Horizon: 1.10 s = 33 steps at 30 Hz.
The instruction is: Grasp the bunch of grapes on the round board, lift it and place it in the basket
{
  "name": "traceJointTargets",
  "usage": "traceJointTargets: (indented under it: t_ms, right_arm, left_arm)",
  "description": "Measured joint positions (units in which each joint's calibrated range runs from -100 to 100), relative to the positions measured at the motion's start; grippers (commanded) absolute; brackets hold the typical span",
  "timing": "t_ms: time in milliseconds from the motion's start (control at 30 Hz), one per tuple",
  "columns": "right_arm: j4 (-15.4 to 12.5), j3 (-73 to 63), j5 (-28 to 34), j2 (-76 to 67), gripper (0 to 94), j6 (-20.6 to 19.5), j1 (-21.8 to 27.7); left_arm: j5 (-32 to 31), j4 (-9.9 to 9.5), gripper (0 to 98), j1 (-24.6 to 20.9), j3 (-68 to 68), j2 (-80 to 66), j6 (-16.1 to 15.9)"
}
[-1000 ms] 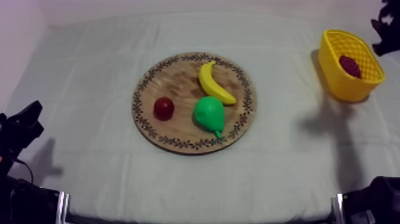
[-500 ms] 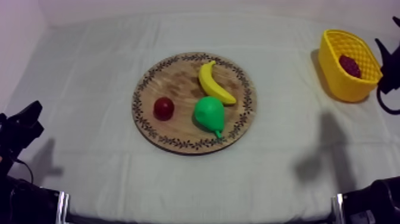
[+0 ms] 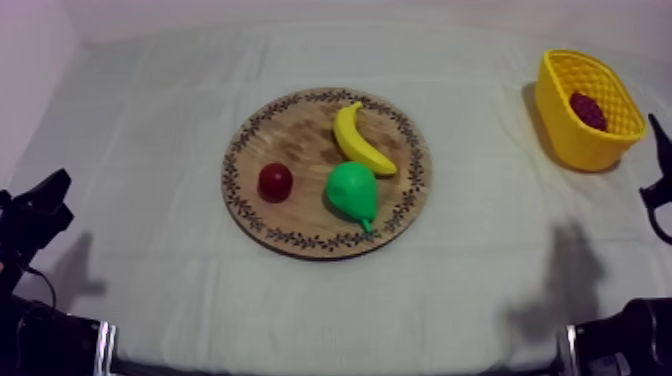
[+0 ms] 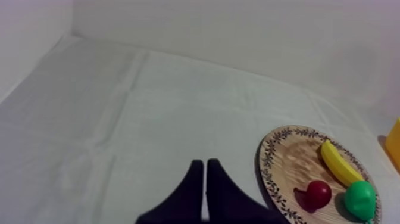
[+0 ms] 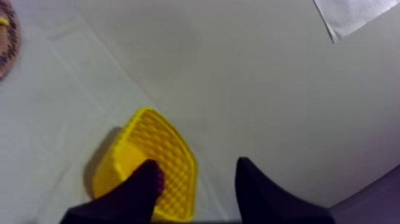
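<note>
The bunch of grapes point(image 3: 588, 110) lies inside the yellow basket point(image 3: 570, 140), off the wooden board point(image 3: 300, 140). A second ago the right hand point(image 3: 657, 160) was up beside the basket's far corner; half a second ago it was level with the basket's near wall. Now it sits lower along the surface's point(image 3: 150, 120) edge, nearer its own arm's base, with the basket ahead of it and a little to its left. Its shadow on the cloth has slid the same way.

In the right wrist view, the right hand's point(image 5: 197, 165) two fingers point(image 5: 262, 190) stand well apart with nothing between them. The basket point(image 5: 161, 149) lies below and just ahead of the left fingertip.

The left hand point(image 3: 40, 205) has not moved. Its fingers point(image 4: 204, 173) lie pressed together in a narrow wedge, holding nothing, over bare cloth. The board point(image 4: 286, 155) is ahead of it and off to its right.

On the board, the banana point(image 3: 358, 140), pear point(image 3: 352, 190) and small red fruit point(image 3: 275, 181) lie exactly as before.
</note>
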Motion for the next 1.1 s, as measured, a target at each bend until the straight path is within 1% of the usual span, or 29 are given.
traceJointTargets:
  t_ms: [100,167,200,300,400,433,467,533,600,667,733,767,800,867,1000,1100]
  right_arm:
    - [3.1,2.5,2.2,-3.2,36.4,-4.4,-1.4]
    - [3.8,4.0,3.9,-5.3,32.3,-7.2,-2.1]
    - [4.2,4.5,4.4,-6.0,29.4,-8.5,-2.3]
    - [5.9,6.5,5.3,-7.2,15.9,-12.7,-3.6]
    - [7.3,8.6,6.7,-7.7,8.4,-16.5,-5.0]
    - [7.4,9.7,7.7,-7.7,6.9,-18.1,-5.4]
    - [7.2,10.5,8.0,-7.7,5.8,-18.7,-5.6]
    - [5.5,12.6,9.0,-7.7,4.5,-20.2,-5.7]
    - [3.7,14.1,9.3,-7.7,3.7,-20.6,-5.6]
    - [3.2,15.0,9.7,-7.7,3.2,-20.5,-5.7]
    - [3.8,15.3,9.8,-7.7,1.7,-20.5,-5.9]
    - [4.7,15.4,10.0,-7.7,1.3,-20.6,-6.0]
    - [5.9,15.4,10.8,-7.7,1.0,-21.1,-6.0]
    - [6.4,15.5,11.7,-7.7,0.6,-22.5,-6.0]
    - [5.4,15.5,12.6,-7.7,0.3,-26.2,-6.1]
    - [5.1,15.6,13.2,-7.7,2.9,-27.5,-6.1]
  left_arm:
    - [0.0,0.00,0.1,0.0,0.0,0.0,0.0]
    - [0.0,0.00,0.1,0.0,0.0,0.0,0.0]
    - [0.0,0.00,0.1,0.0,0.0,0.0,0.0]
    - [0.0,0.00,0.1,0.0,0.0,0.0,0.0]
    - [0.0,0.00,0.1,0.0,0.0,0.0,0.0]
    - [0.0,0.00,0.1,0.0,0.0,0.0,0.0]
    - [0.0,0.00,0.1,0.0,0.0,0.0,0.0]
    - [0.0,0.00,0.1,0.0,0.0,0.0,0.0]
    - [0.0,0.00,0.1,0.0,0.0,0.0,0.0]
    - [0.0,0.00,0.1,0.0,0.0,0.0,0.0]
    - [0.0,0.00,0.1,0.0,0.0,0.0,0.0]
    - [0.0,0.00,0.1,0.0,0.0,0.0,0.0]
    - [0.0,0.00,0.1,0.0,0.0,0.0,0.0]
    - [0.0,0.00,0.1,0.0,0.0,0.0,0.0]
    - [0.0,0.00,0.1,0.0,0.0,0.0,0.0]
    - [0.0,0.00,0.1,0.0,0.0,0.0,0.0]
